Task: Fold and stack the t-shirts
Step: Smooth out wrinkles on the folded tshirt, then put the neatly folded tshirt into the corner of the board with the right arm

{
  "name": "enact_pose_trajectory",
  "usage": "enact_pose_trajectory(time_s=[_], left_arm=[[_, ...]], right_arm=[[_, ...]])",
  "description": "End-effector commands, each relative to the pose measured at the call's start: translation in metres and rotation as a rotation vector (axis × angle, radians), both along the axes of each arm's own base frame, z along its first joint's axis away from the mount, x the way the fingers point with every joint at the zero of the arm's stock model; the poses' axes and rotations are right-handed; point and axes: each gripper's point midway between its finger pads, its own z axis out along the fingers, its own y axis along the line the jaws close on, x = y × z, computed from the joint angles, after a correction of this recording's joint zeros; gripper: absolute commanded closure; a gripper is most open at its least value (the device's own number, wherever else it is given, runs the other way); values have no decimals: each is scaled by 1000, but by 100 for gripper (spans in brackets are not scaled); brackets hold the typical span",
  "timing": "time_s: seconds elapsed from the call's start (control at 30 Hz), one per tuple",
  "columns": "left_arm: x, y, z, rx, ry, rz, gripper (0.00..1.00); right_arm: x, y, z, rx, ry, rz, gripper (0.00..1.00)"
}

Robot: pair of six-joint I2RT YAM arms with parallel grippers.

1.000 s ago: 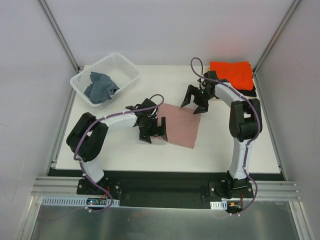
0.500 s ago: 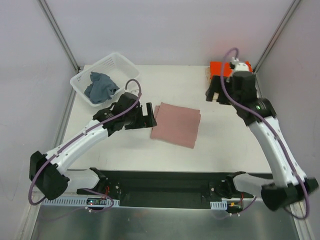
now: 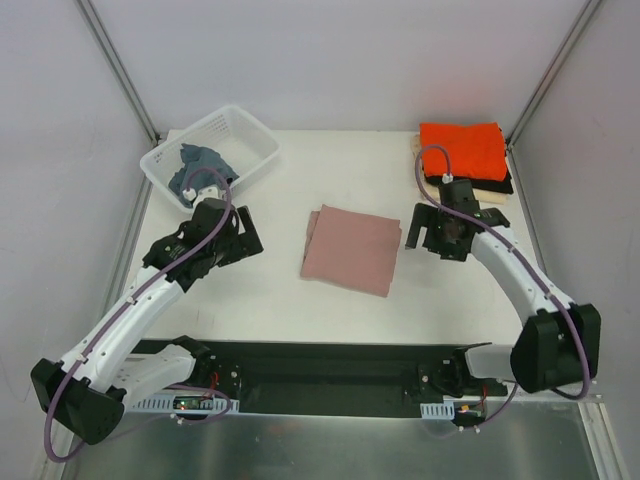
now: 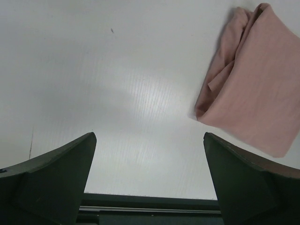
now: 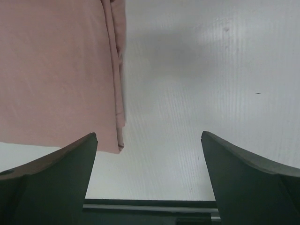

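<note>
A folded dusty-pink t-shirt (image 3: 352, 249) lies flat in the middle of the table; it also shows in the left wrist view (image 4: 251, 89) and the right wrist view (image 5: 58, 70). A bright orange t-shirt (image 3: 462, 150) tops a stack at the back right, with black (image 3: 506, 184) and cream (image 3: 490, 197) edges under it. My left gripper (image 3: 238, 240) is open and empty, left of the pink shirt. My right gripper (image 3: 428, 239) is open and empty, just right of the pink shirt.
A white plastic basket (image 3: 252, 140) at the back left holds a grey-blue cloth (image 3: 200, 170). The table's near edge (image 3: 330, 342) runs in front of the arms' bases. Grey walls stand close on both sides.
Both arms have drawn back from the pink shirt. The left gripper moved left and up. The right gripper swung toward the stack, then came down beside the shirt's right edge. The shirt lies still.
</note>
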Motion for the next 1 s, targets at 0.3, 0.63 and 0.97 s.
enact_pose_trajectory(time_s=[0.3,0.63,0.97], left_arm=[[-17,22,-29,67,87,70,1],[-17,22,-32,73,102,64,1],[-10,25,-22,91,75,61,1]], right_arm=[[40,65,-74,81,242,43,8],[46,98,-106,40,289,98,26],[46,127,-135,74,339,126,48]])
